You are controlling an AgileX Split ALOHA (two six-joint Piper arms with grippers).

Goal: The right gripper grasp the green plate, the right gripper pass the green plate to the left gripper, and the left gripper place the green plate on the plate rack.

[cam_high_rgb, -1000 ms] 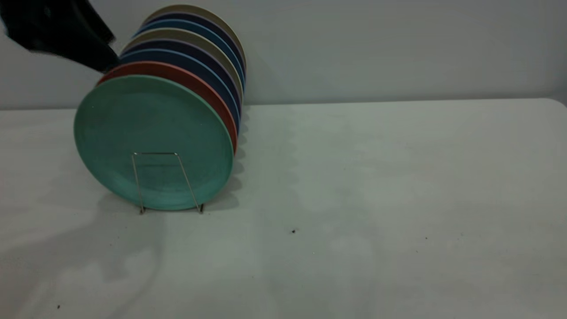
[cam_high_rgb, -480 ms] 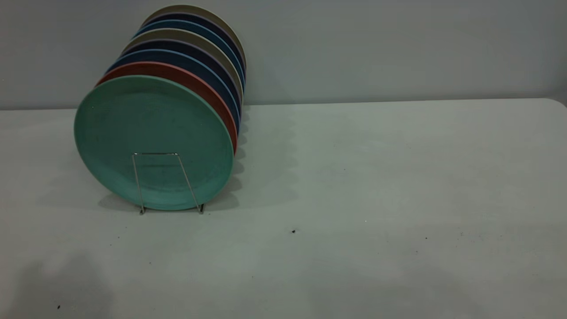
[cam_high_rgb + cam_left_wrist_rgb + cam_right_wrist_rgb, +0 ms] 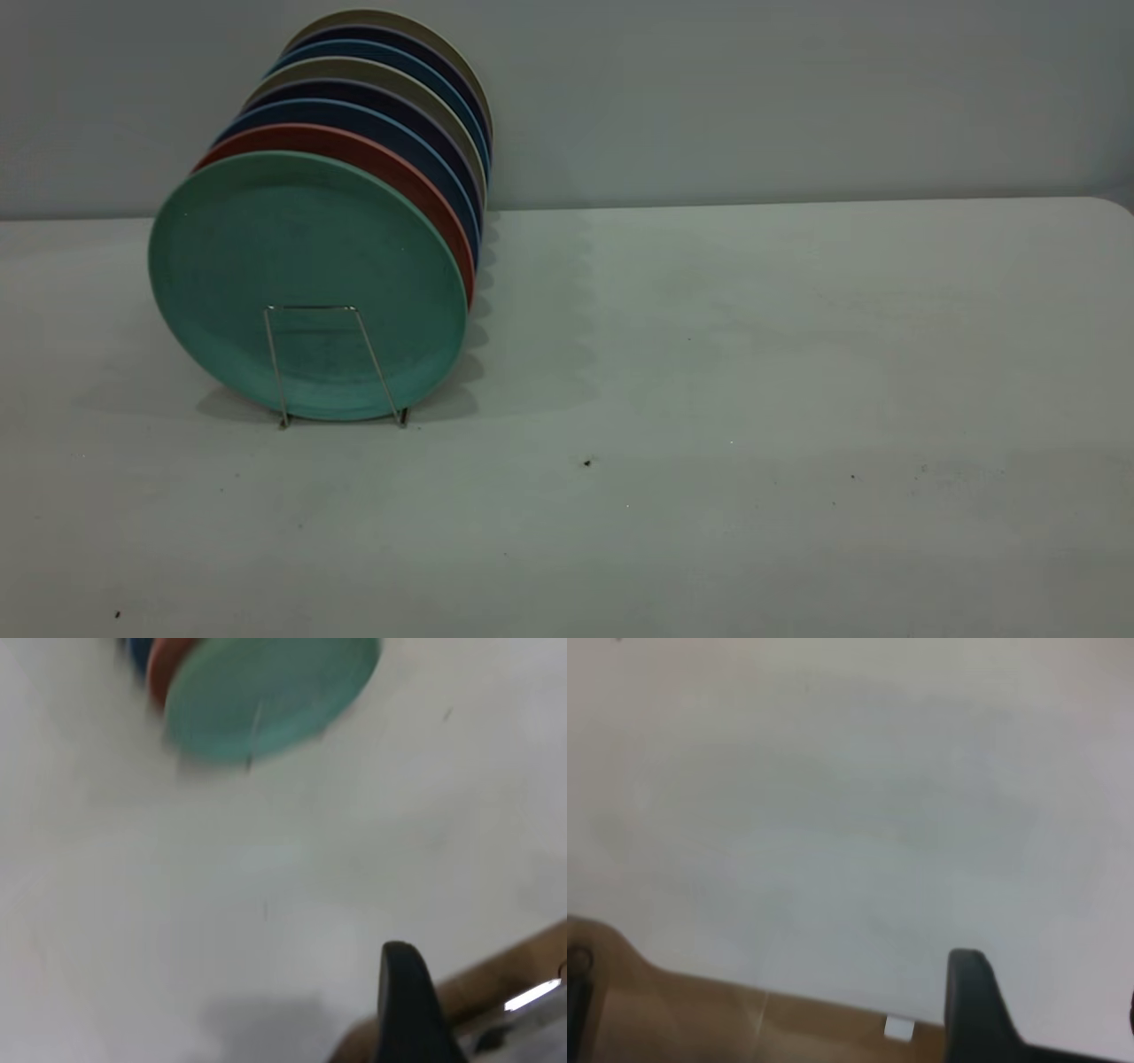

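Green plate [image 3: 306, 283] racked, grippers apart

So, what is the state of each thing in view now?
green plate: upright, frontmost in the plate rack, not held.
salmon plate: upright, right behind it.
other plates: upright in a row behind.
left hand: away from the plates, one finger shows.
right hand: over bare table, one finger shows.

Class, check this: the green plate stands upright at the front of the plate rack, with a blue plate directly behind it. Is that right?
Not quite. The green plate does stand upright at the front of the plate rack, but the plate directly behind it is the salmon-red plate, not a blue one. The exterior view shows this.
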